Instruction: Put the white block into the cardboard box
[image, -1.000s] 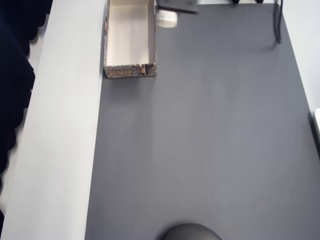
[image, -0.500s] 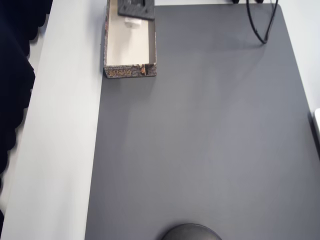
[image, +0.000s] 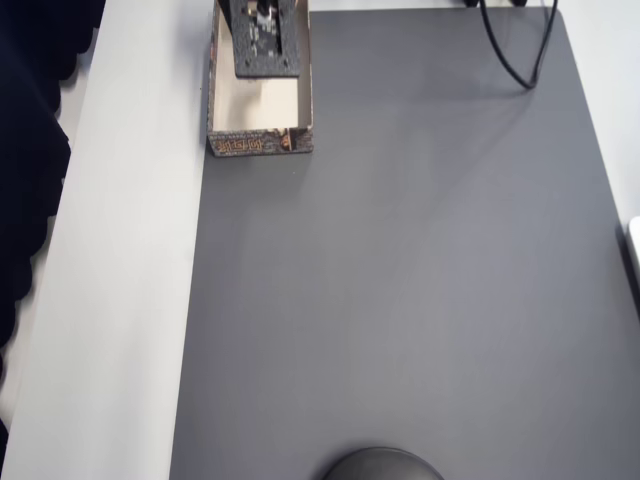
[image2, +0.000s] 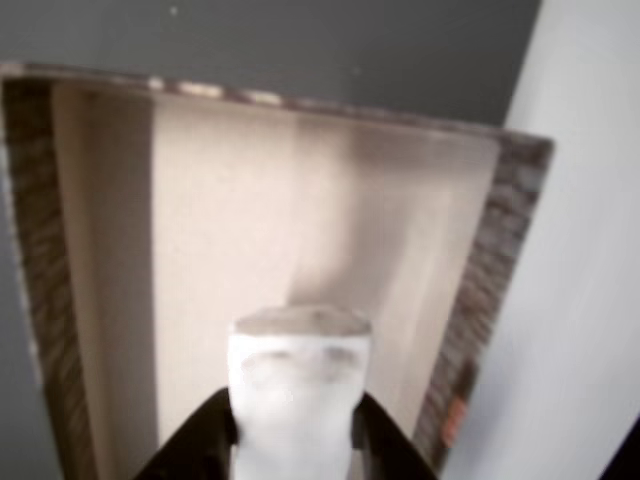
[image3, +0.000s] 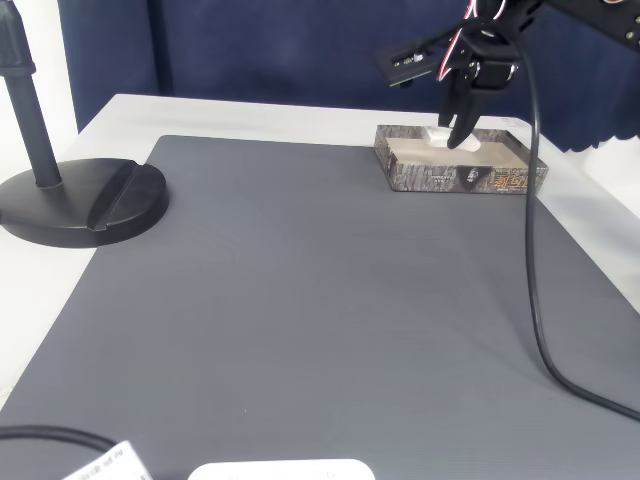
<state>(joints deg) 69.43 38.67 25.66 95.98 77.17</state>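
In the wrist view we see the gripper (image2: 292, 430) clamped on the white block (image2: 297, 385), its long axis pointing away from the camera, above the cardboard box (image2: 505, 260) interior.

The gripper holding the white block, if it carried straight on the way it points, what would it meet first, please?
The gripper, shut on the white block, points down into the cardboard box. It would probably meet the box's cream floor first, block leading; the remaining height is unclear.

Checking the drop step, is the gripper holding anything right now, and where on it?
Yes. The gripper holds the white block by its two side faces, its free end pointing down over the cardboard box.
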